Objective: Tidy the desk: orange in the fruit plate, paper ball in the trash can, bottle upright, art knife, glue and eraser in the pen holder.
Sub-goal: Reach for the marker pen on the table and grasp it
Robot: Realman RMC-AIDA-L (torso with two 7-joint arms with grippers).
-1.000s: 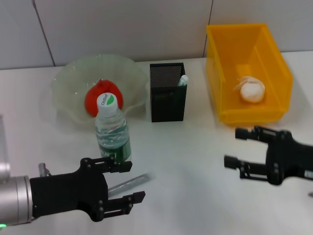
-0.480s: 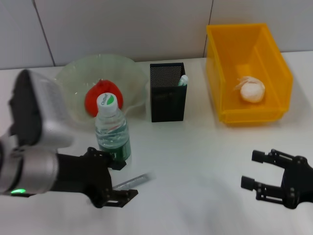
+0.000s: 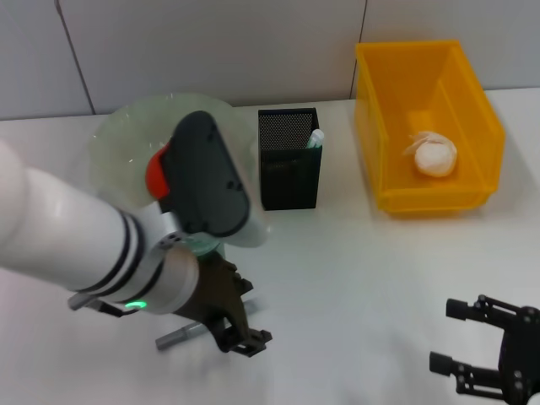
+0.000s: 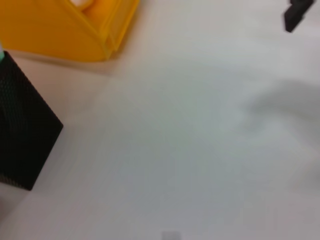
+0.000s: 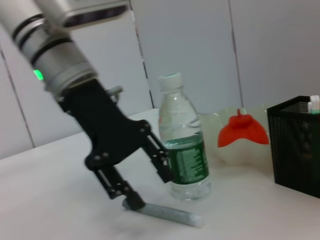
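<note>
1. the left gripper (image 5: 131, 179) was tilted down over the art knife (image 5: 167, 213), a grey stick that lay flat on the desk (image 3: 354, 278) just near of the bottle (image 5: 184, 152). one fingertip hung above the desk near the knife and the other finger was up beside the bottle label, so the jaws stood wide and held nothing yet. this looked like a line-up for a pick.
2. the bottle already stood upright, the orange (image 5: 242, 131) sat in the fruit plate (image 3: 114, 139), and the paper ball (image 3: 434, 155) lay in the yellow trash can (image 3: 384, 80) at the far right. a white tube (image 3: 315, 137) stuck out of the black pen holder (image 3: 289, 173), in the middle far.
3. the eraser was not seen in any view.
4. the right gripper (image 3: 485, 350) waited at the near right edge, fingers spread wide and empty, well apart from the work.
5. the bottle was very close to the upper finger, so closing carelessly could probably push it over. the desk to the right of the knife was open, which gave room to lift and carry toward the holder.
</note>
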